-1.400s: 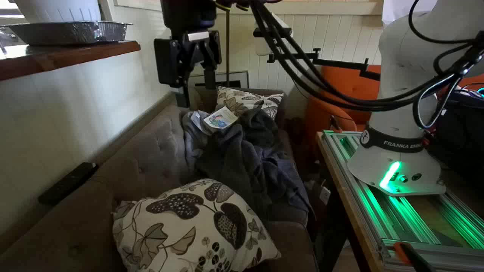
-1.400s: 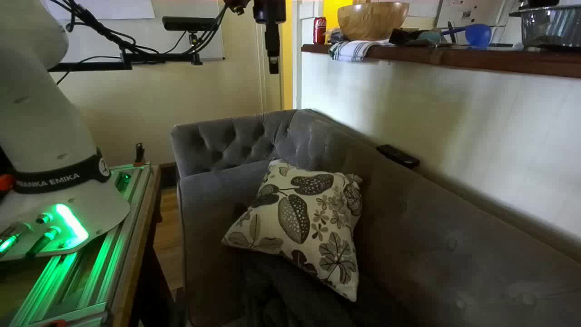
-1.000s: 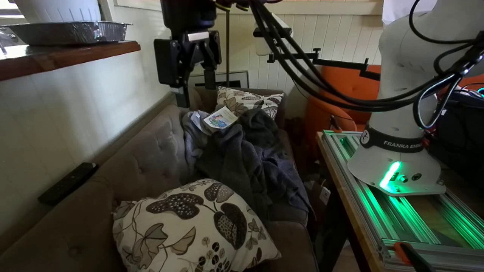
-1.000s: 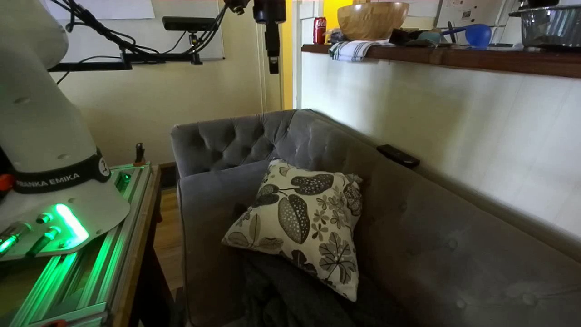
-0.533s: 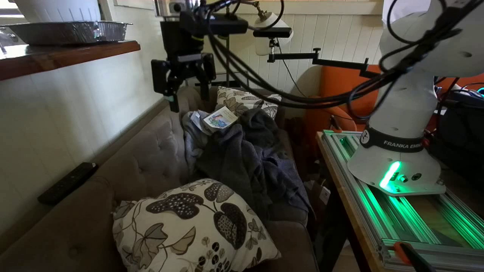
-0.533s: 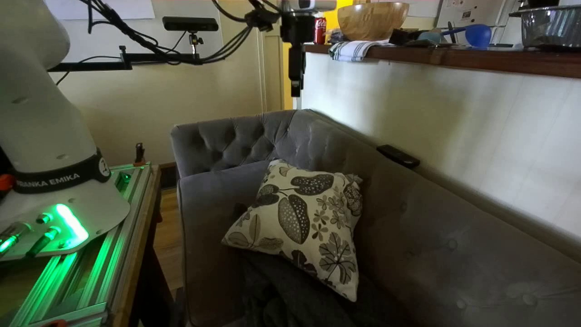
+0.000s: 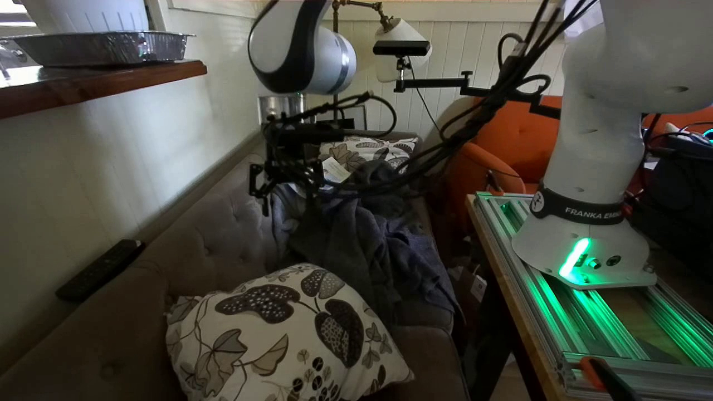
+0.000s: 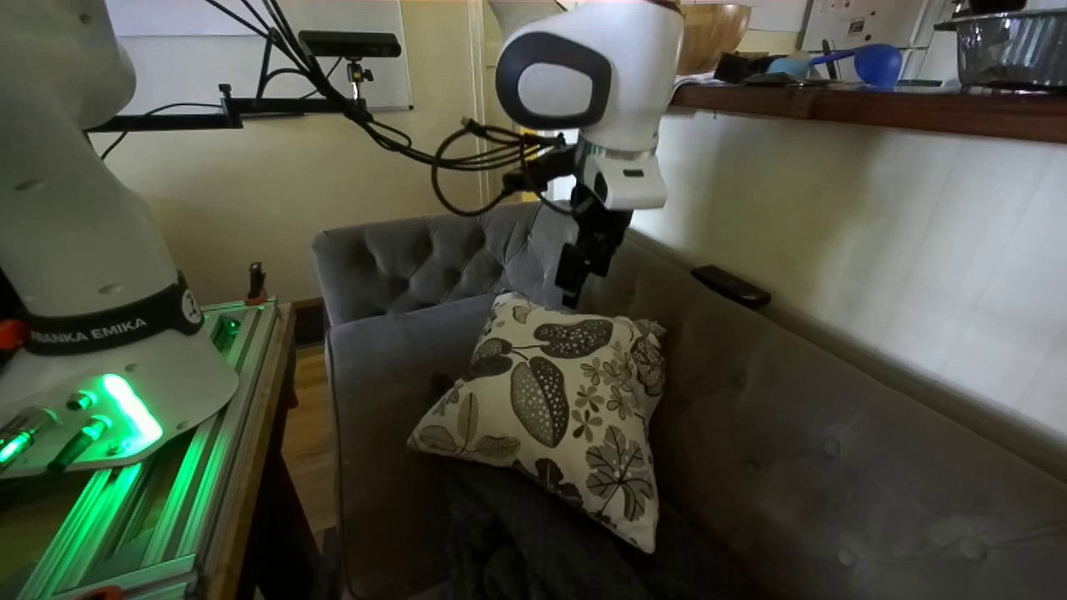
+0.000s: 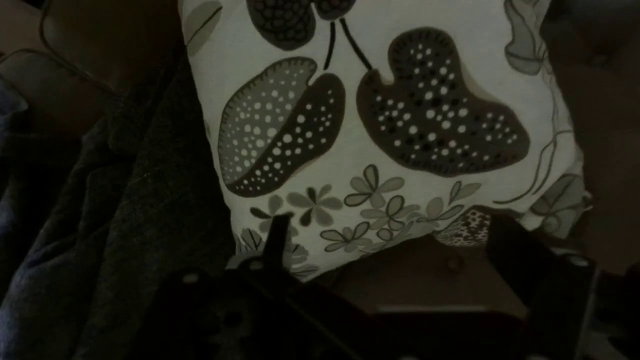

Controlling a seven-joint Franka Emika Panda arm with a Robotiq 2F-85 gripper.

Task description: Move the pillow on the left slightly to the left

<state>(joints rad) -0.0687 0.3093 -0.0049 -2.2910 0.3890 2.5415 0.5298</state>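
The pillow [image 7: 278, 334], large and cream-white with dark brown and grey leaves, lies tilted on the grey sofa [image 8: 400, 367]. It shows in both exterior views [image 8: 542, 400] and fills much of the wrist view [image 9: 360, 125]. My gripper [image 9: 390, 222] is open and empty. In the wrist view its fingers stand wide apart over the pillow's lower edge and the sofa back. In an exterior view the gripper [image 8: 571, 298] hangs by the pillow's far upper edge; in an exterior view it [image 7: 287, 209] shows above the sofa, apart from the pillow.
A dark grey rumpled blanket [image 7: 362, 239] lies beside the pillow. A book [image 7: 335, 170] and a similar patterned pillow [image 7: 362, 150] are at the sofa's far end. A remote [image 8: 731, 286] lies on the sofa back. A wooden ledge [image 8: 875, 111] runs along the wall above.
The arm has come down from high up, and my gripper is now lower, nearer the sofa and tilted. It stays open. The pillow and the blanket have not moved.
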